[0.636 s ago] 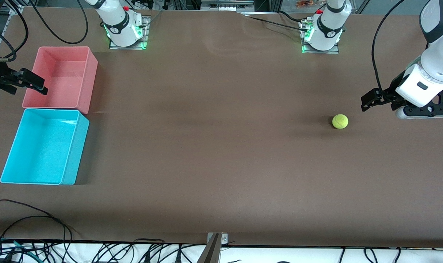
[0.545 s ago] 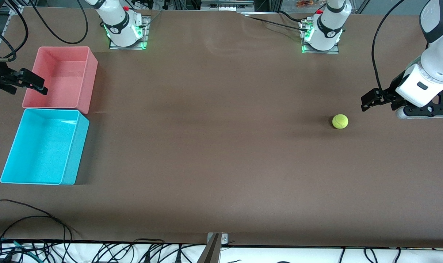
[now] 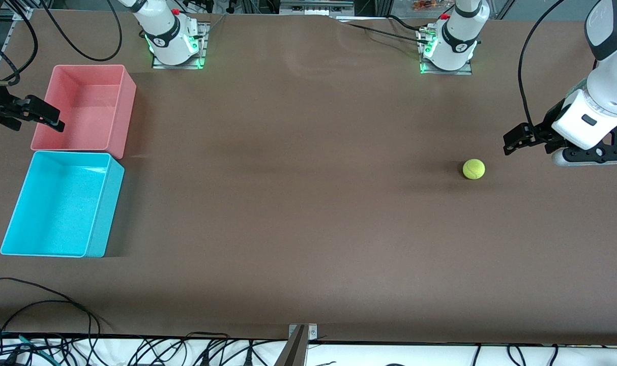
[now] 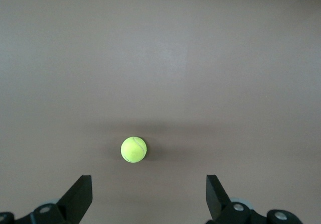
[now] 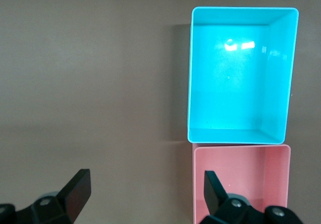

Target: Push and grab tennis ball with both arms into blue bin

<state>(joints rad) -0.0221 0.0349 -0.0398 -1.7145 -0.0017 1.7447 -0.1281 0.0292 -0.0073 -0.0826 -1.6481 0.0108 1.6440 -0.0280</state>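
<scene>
Counter (image 3: 308, 213): flat, covered edge to edge in a matte brown sheet, faint creases toward the edge farthest from the front camera. Lighting even, from overhead; soft shadows only.

Two metal mounting plates (image 3: 178, 62) sit along that edge, each lit by green glow at its corners.

A white strip (image 3: 135, 353) runs along the counter's edge nearest the front camera, strewn with loose black cables (image 3: 43, 310). A metal bracket (image 3: 302, 333) is fixed mid-edge.

Aluminium framing (image 3: 316, 6) and dark clutter stand past the counter's edge farthest from the front camera.
</scene>
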